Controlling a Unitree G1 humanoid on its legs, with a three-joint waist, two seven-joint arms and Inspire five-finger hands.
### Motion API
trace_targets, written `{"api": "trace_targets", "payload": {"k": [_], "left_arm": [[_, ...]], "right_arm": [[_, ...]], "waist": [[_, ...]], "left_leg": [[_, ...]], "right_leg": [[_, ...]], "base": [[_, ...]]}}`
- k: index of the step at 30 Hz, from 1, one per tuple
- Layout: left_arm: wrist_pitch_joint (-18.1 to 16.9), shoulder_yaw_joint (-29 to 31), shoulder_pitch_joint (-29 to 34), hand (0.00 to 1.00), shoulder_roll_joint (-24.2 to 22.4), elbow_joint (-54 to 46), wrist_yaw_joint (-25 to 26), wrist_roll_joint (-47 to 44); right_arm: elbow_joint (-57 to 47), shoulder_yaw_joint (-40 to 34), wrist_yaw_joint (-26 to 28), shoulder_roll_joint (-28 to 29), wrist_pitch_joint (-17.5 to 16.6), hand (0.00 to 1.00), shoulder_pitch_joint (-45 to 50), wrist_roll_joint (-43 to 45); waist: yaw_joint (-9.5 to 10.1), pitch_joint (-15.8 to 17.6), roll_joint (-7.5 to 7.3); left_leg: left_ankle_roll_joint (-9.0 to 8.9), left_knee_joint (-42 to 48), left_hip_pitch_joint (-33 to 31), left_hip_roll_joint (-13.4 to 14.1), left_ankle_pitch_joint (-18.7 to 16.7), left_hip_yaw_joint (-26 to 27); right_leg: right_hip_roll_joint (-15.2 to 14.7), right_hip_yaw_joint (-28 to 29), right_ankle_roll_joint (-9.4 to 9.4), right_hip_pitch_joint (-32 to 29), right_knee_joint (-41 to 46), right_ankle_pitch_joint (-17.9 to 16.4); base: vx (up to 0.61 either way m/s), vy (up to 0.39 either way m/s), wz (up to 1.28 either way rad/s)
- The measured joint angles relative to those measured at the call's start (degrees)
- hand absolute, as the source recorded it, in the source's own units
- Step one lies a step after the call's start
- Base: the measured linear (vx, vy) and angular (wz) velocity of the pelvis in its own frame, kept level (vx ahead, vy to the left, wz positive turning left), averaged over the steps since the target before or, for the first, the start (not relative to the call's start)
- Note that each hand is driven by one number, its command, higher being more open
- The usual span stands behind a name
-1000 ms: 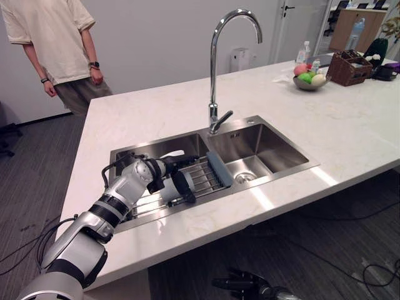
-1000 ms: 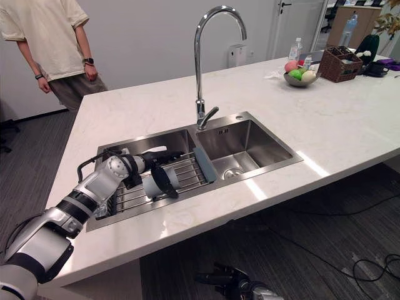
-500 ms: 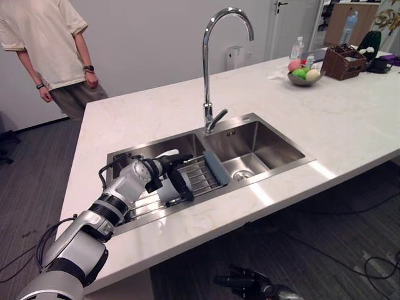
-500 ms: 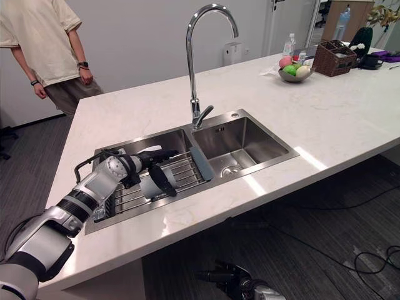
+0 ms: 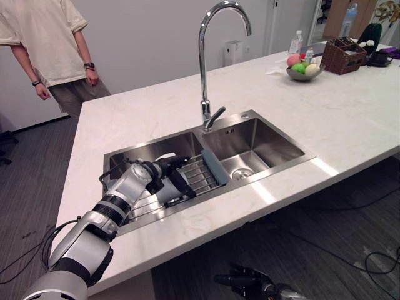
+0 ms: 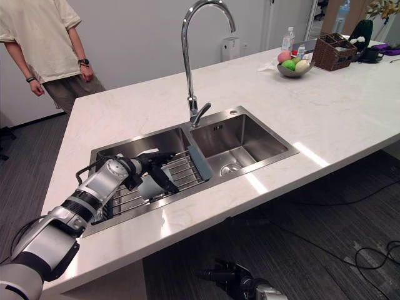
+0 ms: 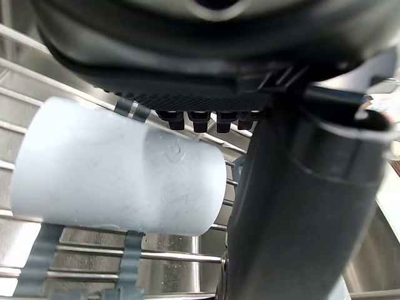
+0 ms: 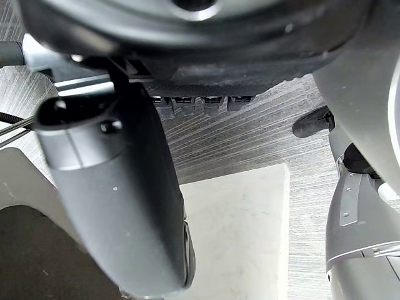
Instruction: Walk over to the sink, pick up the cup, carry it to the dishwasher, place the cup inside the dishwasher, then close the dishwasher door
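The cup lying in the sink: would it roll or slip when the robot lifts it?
Probably rolls easily: the cup lies on its side on the wire rack. It looks like smooth plastic, so likely light, stiff, slightly slippery against the robot hand.

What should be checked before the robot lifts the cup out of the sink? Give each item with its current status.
1. Grip: not yet. The left hand is open over the cup in the sink's left basin.
2. Cup clear of the wire rack: cannot tell. The cup lies on its side close over the wires.
3. Path upward: ok. The faucet stands off to the hand's right, not above it.
4. Right hand free: ok. It hangs open, low near the floor.
5. Person clear: ok. They stand past the counter's far left corner, apart from the arm.
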Motion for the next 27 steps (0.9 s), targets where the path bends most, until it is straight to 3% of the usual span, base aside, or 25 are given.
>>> {"api": "trace_targets", "payload": {"k": [12,27], "left_arm": [[1.0,1.9,0.1,1.00,-1.1,0.6,0.0,1.4],[-0.2,6.6,0.0,1.00,-1.8,5.4,4.8,8.1]], "right_arm": [[-0.3,0.0,0.8,-0.3,0.3,1.00,0.0,0.0],[-0.3,-0.3,1.4,-0.3,0.3,1.00,0.0,0.0]], "waist": [[-0.01,0.2,0.24],[0.01,0.4,-0.05]], "left_leg": [[-0.06,0.0,0.4,0.1,0.0,0.1],[-0.06,0.0,0.5,0.1,0.0,0.2]], "right_leg": [[0.1,0.1,0.01,0.3,0.1,0.0],[0.1,0.2,0.01,0.3,0.1,0.0]], "base": [[0.00,0.000,0.00],[0.00,0.000,0.00]]}}
